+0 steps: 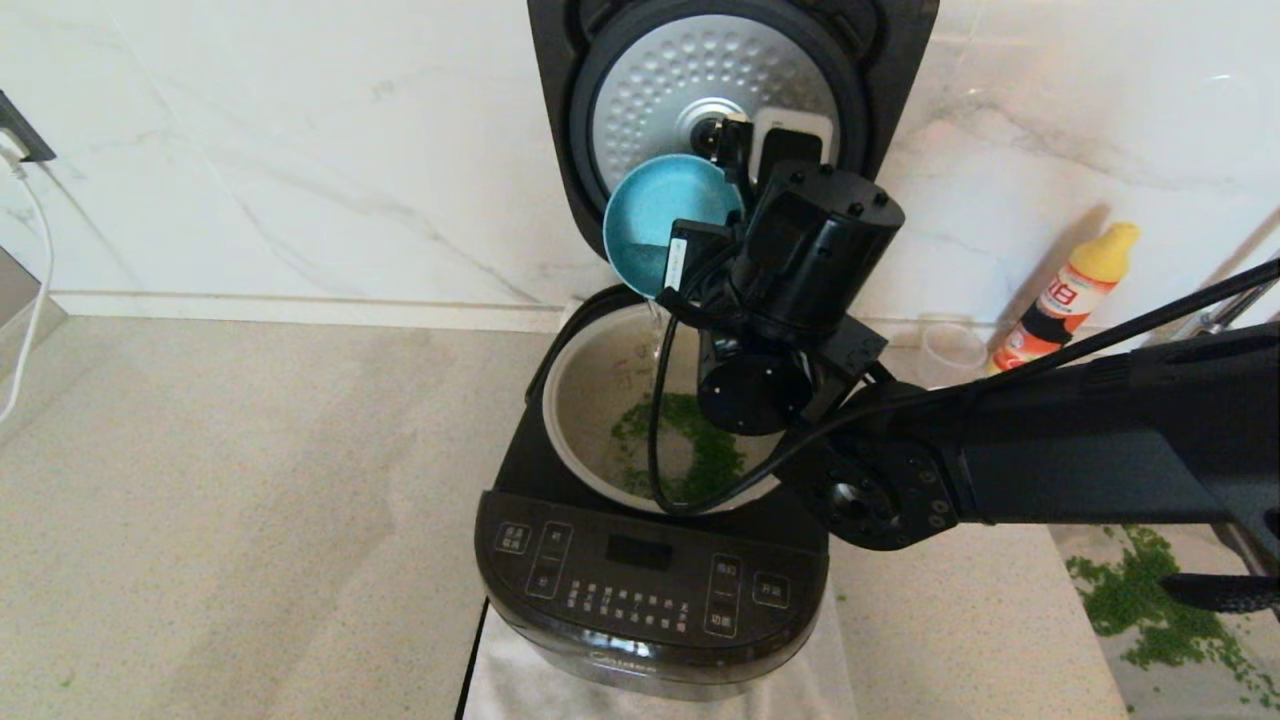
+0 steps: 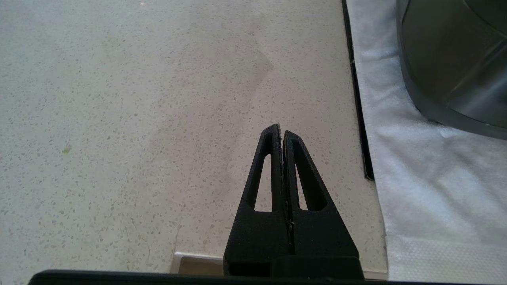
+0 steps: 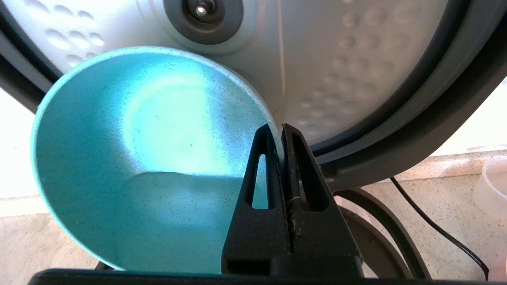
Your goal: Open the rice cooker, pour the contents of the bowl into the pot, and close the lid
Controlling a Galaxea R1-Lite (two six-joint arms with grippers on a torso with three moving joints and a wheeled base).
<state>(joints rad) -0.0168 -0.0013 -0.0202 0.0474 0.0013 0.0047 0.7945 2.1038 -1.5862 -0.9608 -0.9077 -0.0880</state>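
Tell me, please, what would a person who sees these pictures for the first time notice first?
First, the right gripper, pinching the rim of a tipped turquoise bowl with some water in it above the open rice cooker, in front of the raised lid with its dimpled silver underside. Next, the green bits lying in the cream pot, and more green bits scattered on the counter at the robot's right. The left gripper is shut over the bare counter, beside the cooker.
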